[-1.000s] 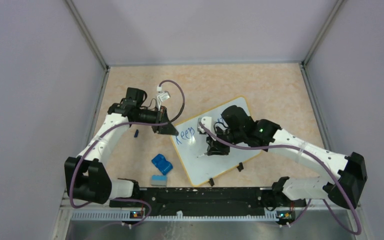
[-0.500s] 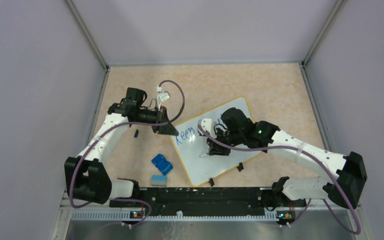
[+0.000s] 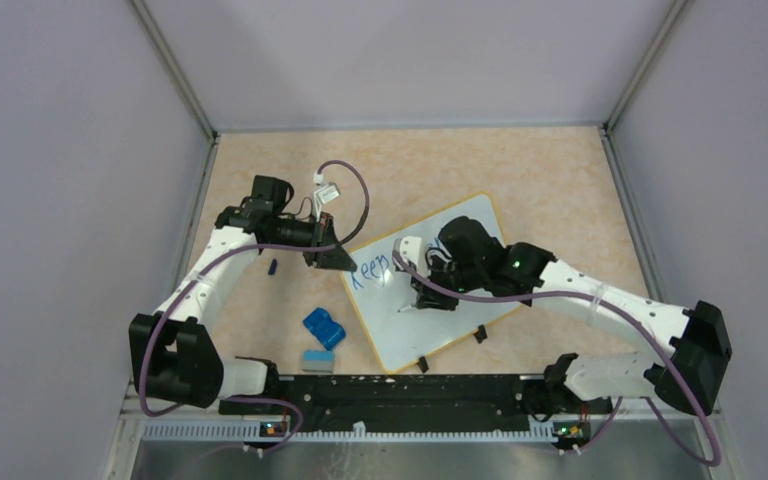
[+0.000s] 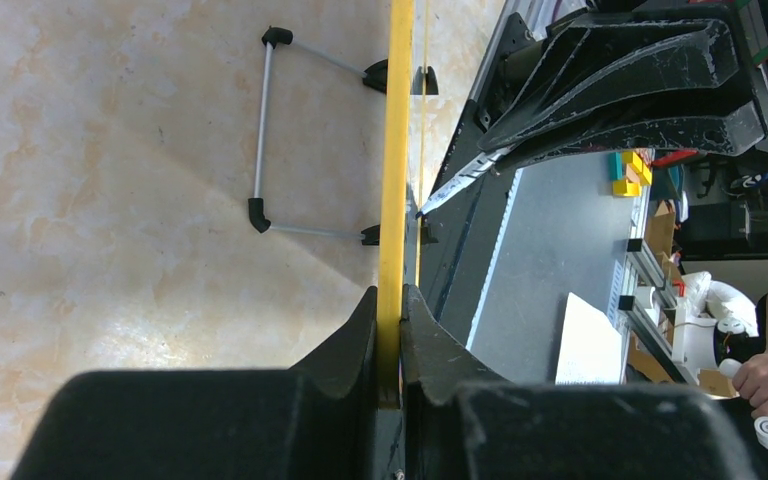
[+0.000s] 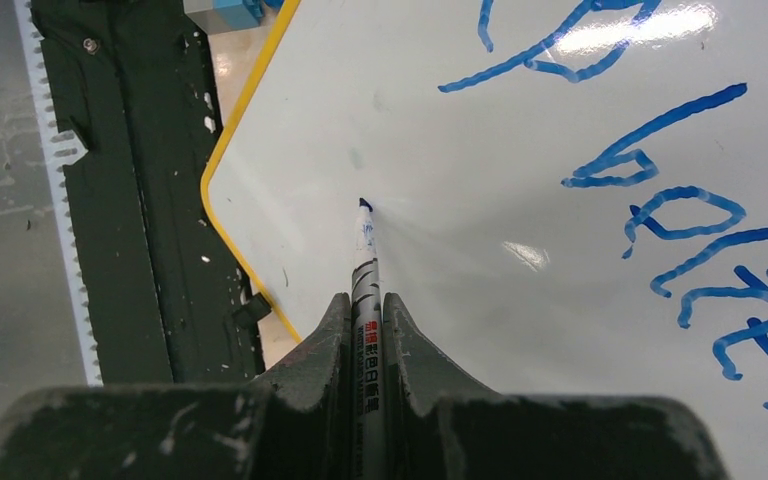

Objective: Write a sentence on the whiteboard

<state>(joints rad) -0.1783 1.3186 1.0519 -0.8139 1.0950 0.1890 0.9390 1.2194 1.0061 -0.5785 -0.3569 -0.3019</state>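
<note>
The whiteboard (image 3: 452,322) lies tilted at mid-table, its yellow rim (image 4: 397,150) seen edge-on in the left wrist view. My left gripper (image 3: 343,258) (image 4: 390,300) is shut on that rim at the board's left corner. Blue words of the sentence (image 3: 372,268) (image 5: 660,200) run along the upper part of the board. My right gripper (image 3: 422,298) (image 5: 365,300) is shut on a white marker (image 5: 366,255). Its blue tip touches the bare white surface (image 5: 440,130) below the writing, near the board's lower corner.
A blue eraser (image 3: 324,328) and a small blue-grey block (image 3: 317,360) lie left of the board. A small dark cap (image 3: 273,267) sits by the left arm. The black rail (image 3: 400,388) runs along the near edge. The board's wire stand (image 4: 260,130) folds underneath.
My right gripper has shifted the marker slightly left across the board. The left gripper holds still on the rim.
</note>
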